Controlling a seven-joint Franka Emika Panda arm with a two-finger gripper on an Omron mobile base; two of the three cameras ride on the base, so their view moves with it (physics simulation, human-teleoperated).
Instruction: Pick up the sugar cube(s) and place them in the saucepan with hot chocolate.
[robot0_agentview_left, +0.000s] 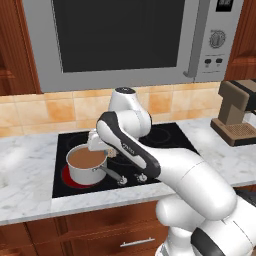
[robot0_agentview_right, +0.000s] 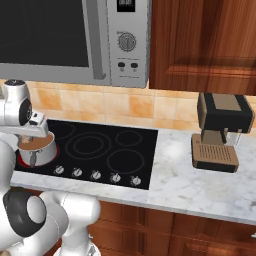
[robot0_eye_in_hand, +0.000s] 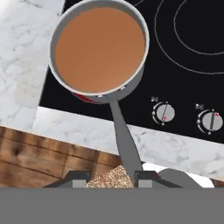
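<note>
The saucepan with hot chocolate (robot0_eye_in_hand: 99, 52) is a small round pan of shiny steel, filled with smooth brown liquid, and it has one straight grey handle (robot0_eye_in_hand: 125, 140) that runs to the bottom of the hand view. It stands on a glowing red burner at the left front of the black glass cooktop (robot0_agentview_left: 170, 135), in the centre left of the left base view. The counter (robot0_agentview_left: 30, 165) around the cooktop is white marble with grey veins, and two round knobs (robot0_eye_in_hand: 164, 113) sit at the right of the hand view.

The gripper (robot0_eye_in_hand: 114, 178) is at the bottom centre of the hand view, its jaws narrow and closed on a sugar cube (robot0_eye_in_hand: 112, 179), which is light brown with a grainy, speckled surface. The pan lies in the upper part of this view, and the cube is over the end of the handle.

In the right base view the saucepan (robot0_agentview_right: 37, 147) is at the far left, below the white wrist.
</note>
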